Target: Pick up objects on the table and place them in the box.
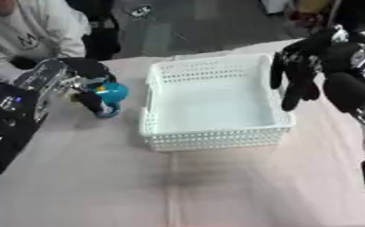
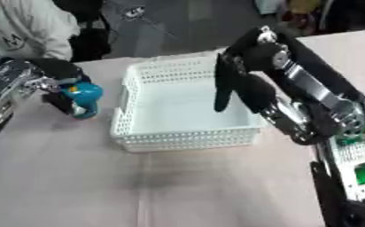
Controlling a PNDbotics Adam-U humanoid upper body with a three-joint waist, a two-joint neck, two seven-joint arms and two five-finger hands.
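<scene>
A small teal toy (image 1: 110, 98) with an orange spot is held above the table left of the white perforated box (image 1: 216, 135). My left hand (image 1: 83, 84) has its fingers and thumb curled round the toy's left side. The box has nothing in it. My right hand (image 1: 298, 66) hangs above the box's right wall with its fingers bent and their tips pointing down, holding nothing.
The table (image 1: 100, 186) has a pale pink cloth on it. A person in a grey top sits at the far left edge. Beyond the far edge lies dark floor with some clutter.
</scene>
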